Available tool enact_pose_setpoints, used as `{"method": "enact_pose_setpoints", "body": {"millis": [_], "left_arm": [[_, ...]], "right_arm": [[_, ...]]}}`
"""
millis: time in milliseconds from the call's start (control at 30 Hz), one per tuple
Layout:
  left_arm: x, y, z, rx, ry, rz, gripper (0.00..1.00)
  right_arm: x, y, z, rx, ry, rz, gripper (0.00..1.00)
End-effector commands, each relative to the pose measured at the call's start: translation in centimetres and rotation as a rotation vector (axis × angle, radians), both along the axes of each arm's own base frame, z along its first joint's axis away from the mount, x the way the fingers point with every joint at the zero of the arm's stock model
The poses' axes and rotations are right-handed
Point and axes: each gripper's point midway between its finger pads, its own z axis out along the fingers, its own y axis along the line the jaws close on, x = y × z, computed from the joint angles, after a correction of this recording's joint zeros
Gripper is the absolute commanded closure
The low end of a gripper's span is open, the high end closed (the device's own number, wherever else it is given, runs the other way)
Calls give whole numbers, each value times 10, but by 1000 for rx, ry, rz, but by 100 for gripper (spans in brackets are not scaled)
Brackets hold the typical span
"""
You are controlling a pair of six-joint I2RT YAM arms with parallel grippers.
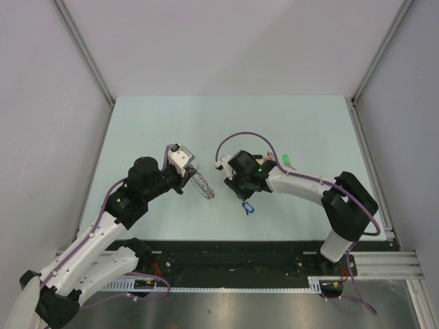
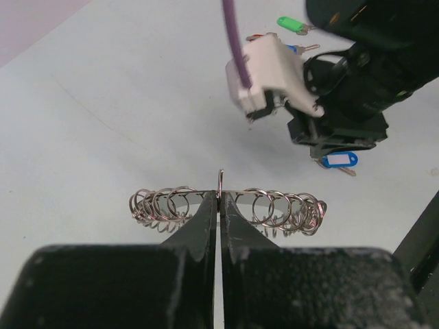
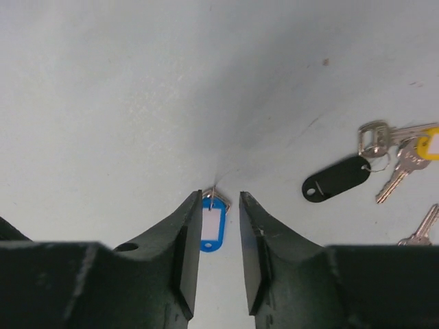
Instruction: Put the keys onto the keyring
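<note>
Metal keyring [image 2: 281, 209]: clamped at its rim in the left gripper [image 2: 219, 200], jaws pressed together on it. It appears raised off the table [image 1: 171, 123], left of centre. From the left wrist it shows edge-on, long axis 9 to 3 o'clock. From above it runs 11 to 5 o'clock.

Right gripper [image 3: 221, 197]: jaws apart, nothing held. The blue key [image 3: 213, 225] lies on the table between the fingertips, with a gap showing only on the right. In the right wrist view its long axis runs 12 to 6 o'clock, wire loop at 12, tag end at 6. From above it sits at 4 o'clock from the keyring, near but apart.

Other keys: black key [image 3: 336, 178] and yellow key [image 3: 431, 145] lie at 2 to 3 o'clock from the blue one in the right wrist view. The green key [image 1: 286, 160] lies apart.

Assessment: the step in hand is the pick of the blue key; no key appears threaded. The next move calls for closing on the tag with the loop left exposed, then presenting the loop to the keyring. Where the keyring opens cannot be told.
</note>
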Motion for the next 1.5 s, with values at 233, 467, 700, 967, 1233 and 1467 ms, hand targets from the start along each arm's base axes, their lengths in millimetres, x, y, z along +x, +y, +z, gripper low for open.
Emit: {"method": "enact_pose_setpoints", "body": {"millis": [233,467,700,967,1233,1467], "left_arm": [[5,0,29,-31,-85,3,100],[6,0,29,-31,-87,6,99],[6,0,28,-28,-86,7,100],[6,0,28,-28,-86,7,100],[6,0,28,-27,-83,5,99],[7,0,27,-24,-80,3,99]], "right_arm": [[-4,-6,32,368,-176,-148,64],[-7,-7,11,413,-201,-177,69],[-5,-3,-1,393,-226,-177,73],[-4,-6,-3,377,-227,-187,76],[-11,-7,-10,356,-196,-161,77],[-16,-9,-18,327,-170,-152,78]]}}
